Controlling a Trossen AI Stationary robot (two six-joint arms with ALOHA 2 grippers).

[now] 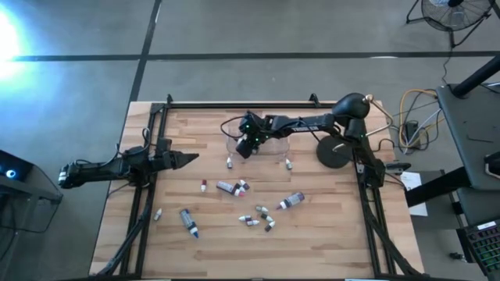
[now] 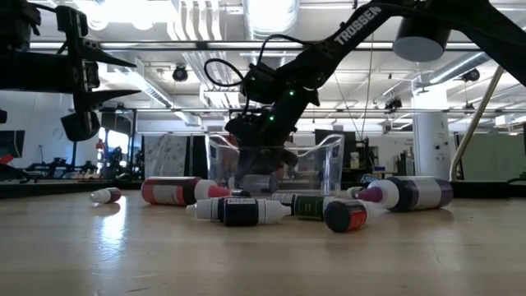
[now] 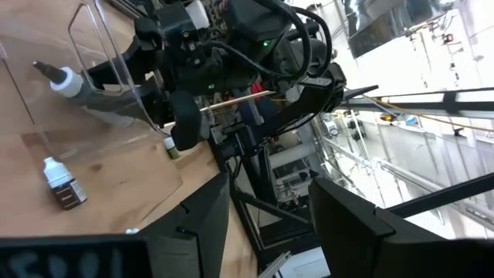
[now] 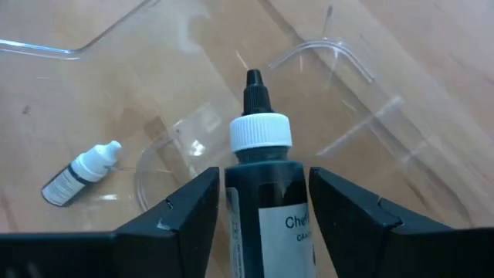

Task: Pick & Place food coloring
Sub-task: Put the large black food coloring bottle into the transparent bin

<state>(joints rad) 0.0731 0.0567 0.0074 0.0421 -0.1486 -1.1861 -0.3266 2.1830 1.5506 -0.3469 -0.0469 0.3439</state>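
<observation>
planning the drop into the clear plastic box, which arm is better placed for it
Right: the right gripper is shut on a dark tube with a white collar and black tip, over the clear plastic rectangular box. The left gripper waits open, apart.

Clear box [image 1: 258, 146] at table's [image 1: 328, 242] far middle, scattered food coloring bottles [image 1: 248, 204] in front.

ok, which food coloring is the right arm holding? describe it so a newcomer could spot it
Start at the clear plastic box at the table's far middle. The right end effector is down in it, shut on a tube with a white collar and a black pointed tip. Unlike the bottles lying loose on the wood, such as the small white-capped one just outside the box, it is gripped between the fingers.
</observation>
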